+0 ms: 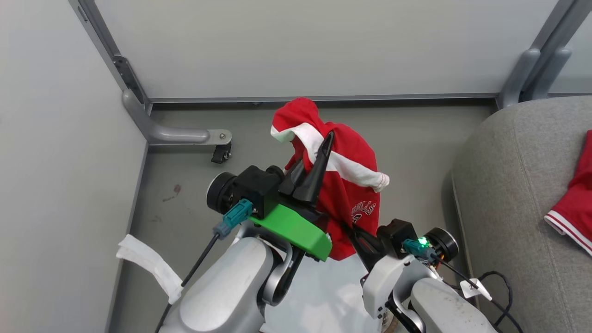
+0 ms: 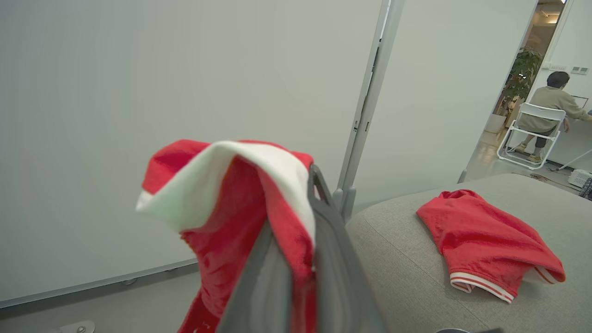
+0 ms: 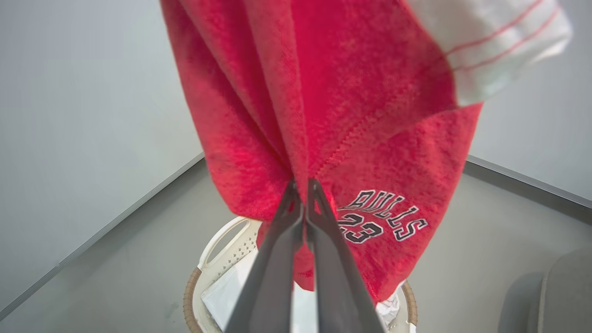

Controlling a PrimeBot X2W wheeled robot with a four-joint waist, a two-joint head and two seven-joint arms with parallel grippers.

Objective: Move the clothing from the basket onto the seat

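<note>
- Pale partition walls (image 1: 296, 46) and a grey floor (image 1: 416, 138) close off the corner in the head view. Here the left gripper (image 1: 319, 157) points up, its fingers clamped on the white-banded top of the lettered red garment (image 1: 351, 194), which hangs in the air. The right gripper (image 1: 358, 240) pinches the same garment lower down. The grey seat (image 1: 508, 194) lies to the right, with a second red garment (image 1: 576, 199) on it, striped hem showing.
- Left wrist view: the walls again, and through a doorway a person (image 2: 550, 101) sits on a white chair (image 2: 532, 134). The gripper's fingers are closed on a fold of white band and red cloth. The second garment lies on the seat, well apart from the held one.
- Right wrist view: the two fingers are pressed together on a fold of cloth just beside the lettering. The basket (image 3: 217, 249) stands directly below, its white lining sheet (image 3: 226, 296) showing. The garment's lower edge hangs over the opening; I cannot tell whether it touches the basket.
- Step in hand, as I judge it: carrying, with the garment out of the basket and not yet on the seat.
- The next move calls for the left grip to open and the right arm alone to travel right, high enough for the hanging edge to clear the basket rim and the seat edge. The right grip then releases over the cushion.
- Count: two red garments, one basket, one seat, two grippers. Whether any clothing remains in the basket is hidden.
</note>
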